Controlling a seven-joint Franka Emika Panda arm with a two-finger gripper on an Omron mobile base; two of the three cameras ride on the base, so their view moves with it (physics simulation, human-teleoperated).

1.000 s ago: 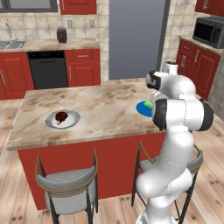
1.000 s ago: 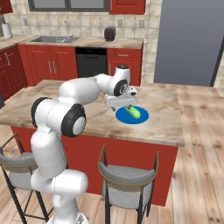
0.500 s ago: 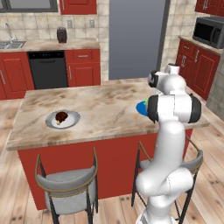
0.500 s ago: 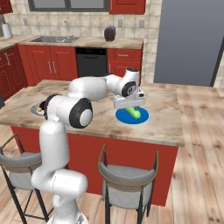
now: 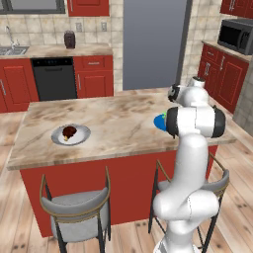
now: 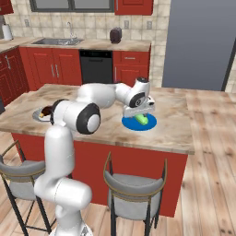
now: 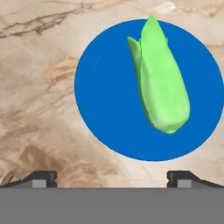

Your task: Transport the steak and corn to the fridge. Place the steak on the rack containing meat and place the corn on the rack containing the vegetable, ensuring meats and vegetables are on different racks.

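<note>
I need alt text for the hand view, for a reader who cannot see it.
A bright green corn in its husk lies on a round blue plate on a marble counter. The open gripper shows its two dark fingertips at the bottom edge.

Place: we take this for a home kitchen.
Cabinets: we see red cabinets [image 5: 94, 81] under a tan counter [image 6: 92, 44] along a tiled wall.
Sink: we spot a sink [image 6: 57, 41] with a faucet in that counter.
Appliances: we note a black dishwasher [image 5: 50, 79], a microwave [image 5: 236, 34] and a tall grey fridge [image 5: 150, 44].
Island: we see a marble-topped island [image 5: 118, 123] with two bar stools [image 6: 134, 190] tucked beneath it.
Floor: we see pale wood planks [image 6: 212, 156].
</note>
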